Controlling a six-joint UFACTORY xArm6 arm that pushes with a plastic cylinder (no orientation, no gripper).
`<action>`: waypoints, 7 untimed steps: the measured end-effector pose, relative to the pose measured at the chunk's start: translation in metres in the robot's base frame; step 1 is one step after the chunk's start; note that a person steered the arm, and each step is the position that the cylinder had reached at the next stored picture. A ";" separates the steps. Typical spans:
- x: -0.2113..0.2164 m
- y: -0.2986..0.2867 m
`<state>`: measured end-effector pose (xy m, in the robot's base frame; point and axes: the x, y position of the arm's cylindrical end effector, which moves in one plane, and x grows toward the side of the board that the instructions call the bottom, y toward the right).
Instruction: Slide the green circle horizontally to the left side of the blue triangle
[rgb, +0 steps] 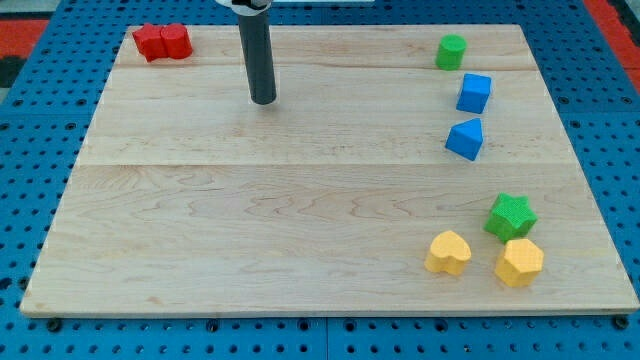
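The green circle (451, 51) is a short green cylinder near the view's top right of the wooden board. The blue triangle (465, 139) lies below it on the right side, with a blue cube (474, 93) between the two. My tip (263, 100) is the lower end of a dark rod in the upper middle of the board. It stands far to the left of the green circle and the blue triangle and touches no block.
Two red blocks (162, 42) sit together at the top left corner. A green star (511, 216), a yellow heart (448, 253) and a yellow hexagon (519, 262) cluster at the bottom right. The board (250, 220) lies on blue pegboard.
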<state>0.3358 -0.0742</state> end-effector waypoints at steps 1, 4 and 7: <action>0.000 0.000; -0.067 0.108; -0.086 0.312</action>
<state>0.2494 0.2374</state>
